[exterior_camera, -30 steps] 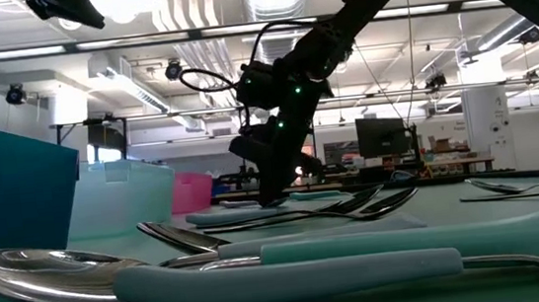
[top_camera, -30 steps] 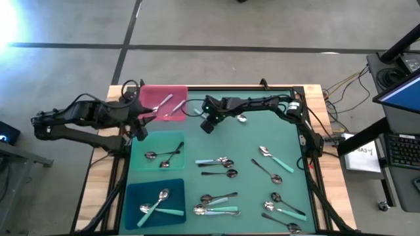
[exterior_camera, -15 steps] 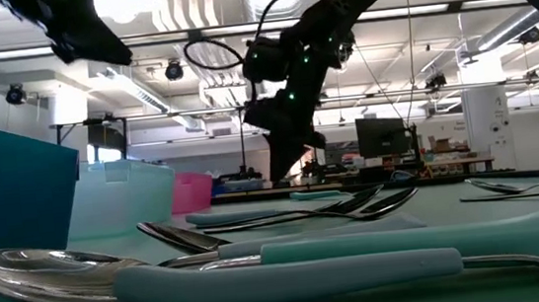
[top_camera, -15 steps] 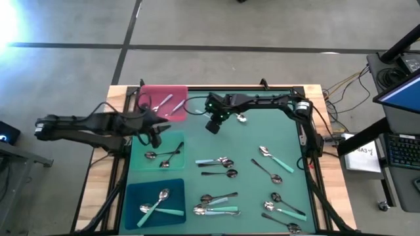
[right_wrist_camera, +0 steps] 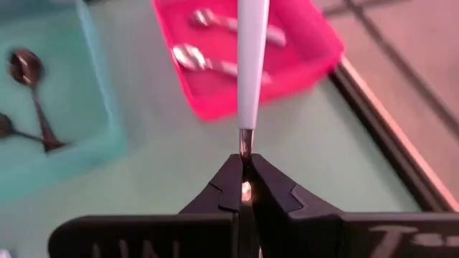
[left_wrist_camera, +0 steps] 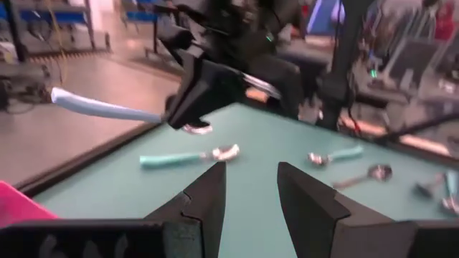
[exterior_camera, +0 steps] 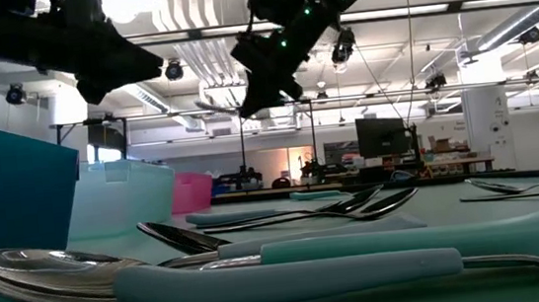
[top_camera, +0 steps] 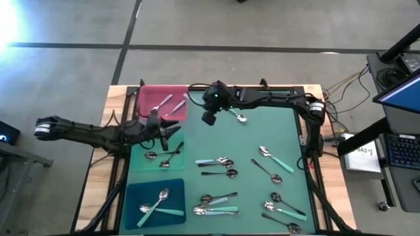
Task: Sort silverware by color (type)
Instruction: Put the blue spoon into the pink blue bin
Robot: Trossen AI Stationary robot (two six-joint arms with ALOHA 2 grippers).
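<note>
My right gripper (right_wrist_camera: pixel 245 163) hangs above the table's far side beside the pink tray (top_camera: pixel 152 113). It is shut on a utensil with a pale blue-white handle (right_wrist_camera: pixel 251 57); its head is hidden. My left gripper (left_wrist_camera: pixel 251 192) is open and hovers over the far end of the mint tray (top_camera: pixel 139 145), touching nothing. That tray holds dark-handled spoons (top_camera: pixel 164 157). Two whitish-handled spoons (top_camera: pixel 167 105) lie in the pink tray, and mint-handled ones (top_camera: pixel 157 204) in the blue tray. Several more pieces (top_camera: pixel 215 162) lie flat on the green mat. My right gripper pinches the utensil's thin metal neck (right_wrist_camera: pixel 245 140), just below the blue-white handle, between its two fingertips. The handle (top_camera: pixel 194 103) sticks straight out beyond the fingers, along them, toward the pink tray. The utensil is lifted clear of the table.
A silver spoon (top_camera: pixel 239 118) lies on the mat just right of my right gripper. More silverware is scattered over the mat's right and near parts (top_camera: pixel 281 206). The blue tray (top_camera: pixel 134 190) sits at the near left corner. A black frame (top_camera: pixel 302 141) edges the mat.
My right gripper has risen from the mat with the blue-white-handled utensil, lifting it clear, and its arm has swung toward the pink tray. My left gripper has moved from the pink tray's left side toward the table's right, over the mint tray.
</note>
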